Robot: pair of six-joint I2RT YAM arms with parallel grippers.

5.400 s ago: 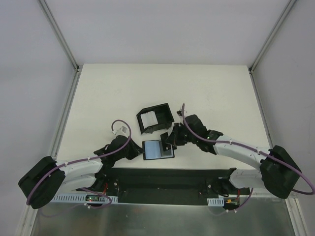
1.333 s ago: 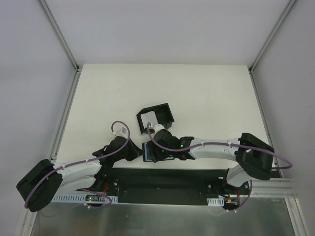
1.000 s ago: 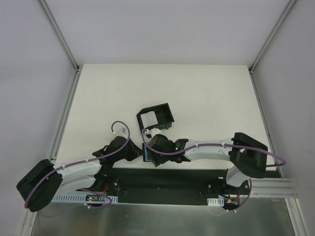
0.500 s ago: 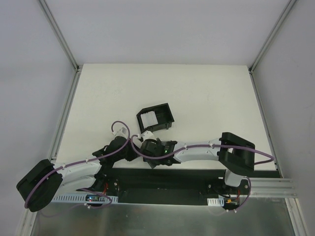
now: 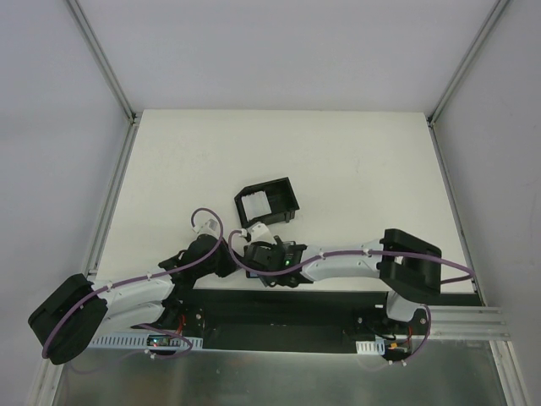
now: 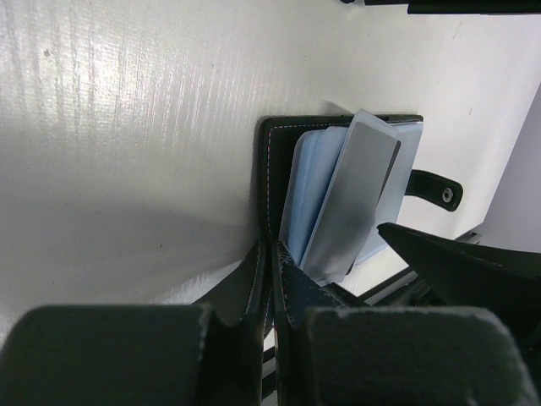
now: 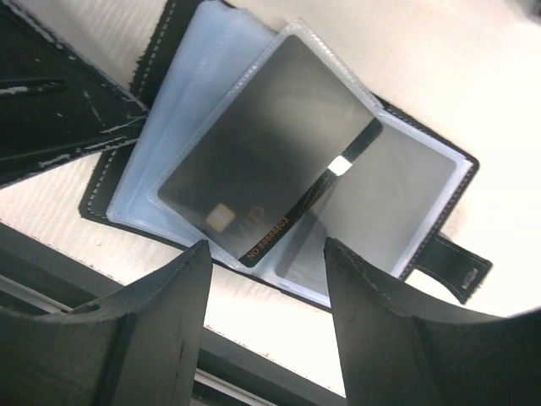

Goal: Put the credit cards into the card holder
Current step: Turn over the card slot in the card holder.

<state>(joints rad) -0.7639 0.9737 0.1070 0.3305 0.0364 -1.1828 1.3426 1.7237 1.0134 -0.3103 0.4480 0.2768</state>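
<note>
The card holder [image 6: 272,152] lies open near the table's front edge, with bluish clear sleeves fanned out and its snap tab [image 6: 435,188] to the side. My left gripper [image 6: 272,254] is shut on the edge of its black cover. One card [image 7: 262,169] sits in a raised sleeve and looks dark grey. My right gripper [image 7: 269,249] hovers just above the card holder [image 7: 463,186], open, with nothing between its fingers. In the top view the right gripper [image 5: 269,256] covers most of the holder, beside the left gripper [image 5: 232,264]. Pale credit cards [image 5: 258,204] rest in the black box.
The open-topped black box [image 5: 286,191] stands just behind the wallet. A black mounting strip [image 5: 296,306] runs along the table's near edge. Grey frame posts [image 5: 118,101] flank the white table.
My right arm has swung left and come down over the open card holder, hiding it from above. The left arm has kept still with its grip on the cover.
</note>
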